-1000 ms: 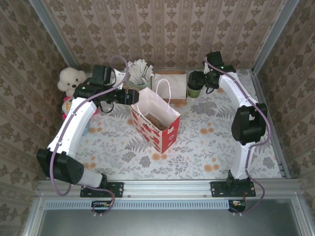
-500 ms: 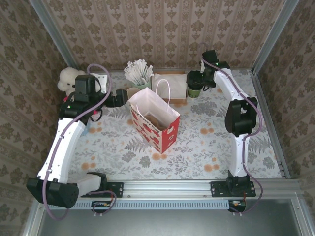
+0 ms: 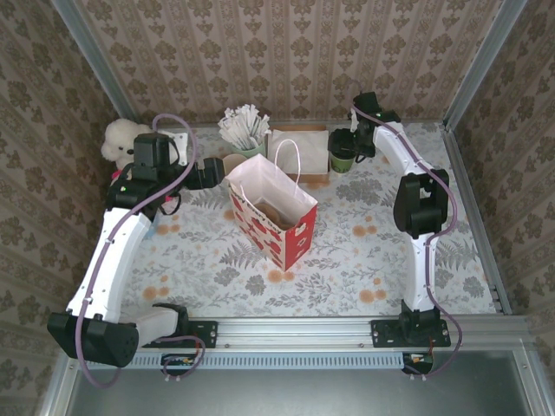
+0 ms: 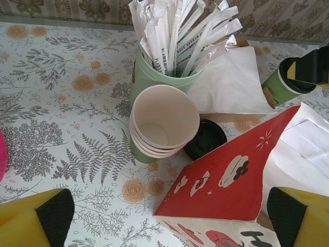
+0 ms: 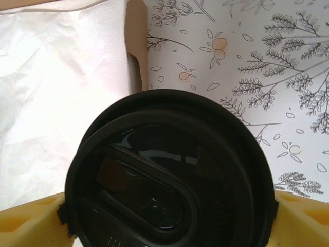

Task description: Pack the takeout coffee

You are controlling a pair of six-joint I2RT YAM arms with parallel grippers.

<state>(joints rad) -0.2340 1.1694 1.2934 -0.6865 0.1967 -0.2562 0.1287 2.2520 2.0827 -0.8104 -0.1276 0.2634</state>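
Note:
The takeout coffee (image 3: 342,161) is a small green cup with a black lid (image 5: 169,175), standing at the back right beside a brown tray. It also appears at the far right of the left wrist view, as the green cup (image 4: 284,83). My right gripper (image 3: 349,146) (image 5: 169,221) is lowered over it, one yellow finger (image 5: 31,226) on each side of the lid. The lid hides whether the pads press the cup wall. My left gripper (image 3: 208,173) (image 4: 169,221) is wide open near the bag's corner, holding nothing.
A red-and-white paper bag (image 3: 277,217) (image 4: 231,175) stands open mid-table. Behind it are a stack of green cups (image 4: 164,121), a loose black lid (image 4: 205,139), a holder of wrapped sticks (image 4: 175,46) and white napkins (image 4: 226,82). A teddy bear (image 3: 120,139) sits back left.
My left arm drew back leftward from the bag's top and its jaws opened fully. The right gripper settled closer over the coffee cup and its fingers narrowed slightly.

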